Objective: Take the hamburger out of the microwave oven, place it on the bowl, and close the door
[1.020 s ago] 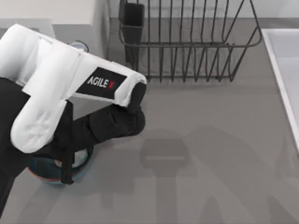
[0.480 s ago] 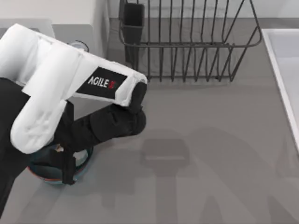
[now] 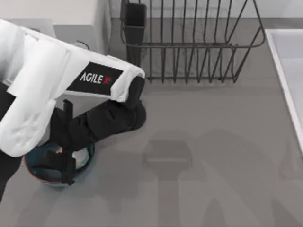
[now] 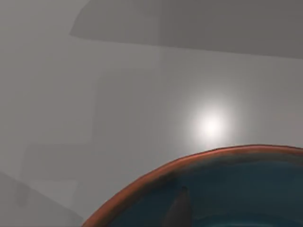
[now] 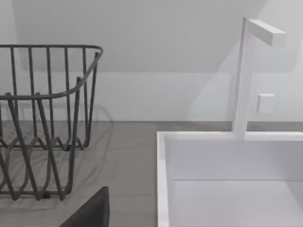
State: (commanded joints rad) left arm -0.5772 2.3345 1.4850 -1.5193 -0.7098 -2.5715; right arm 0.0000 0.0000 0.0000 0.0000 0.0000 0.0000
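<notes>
The blue bowl (image 3: 40,171) with its reddish rim sits near the table's front left; its rim (image 4: 189,163) curves through the left wrist view. My left gripper (image 3: 67,163) hangs over the bowl, its black body crossing it. The hamburger (image 3: 81,155) shows as a whitish lump inside the bowl, right beside the gripper, with an orange edge on the gripper's other side. I cannot make out whether it is held or lying loose. The microwave oven (image 3: 102,28) stands white at the back left, mostly behind my left arm. The door is hidden.
A black wire rack (image 3: 189,47) stands at the back middle, also seen as the rack (image 5: 42,118) in the right wrist view. A white sink (image 3: 286,71) lines the right side, with a white tap (image 5: 244,80). My right gripper (image 5: 90,213) is parked near the sink.
My left arm has swung a little toward the back left. More of the bowl and the whitish lump of the hamburger now show beside the gripper.
</notes>
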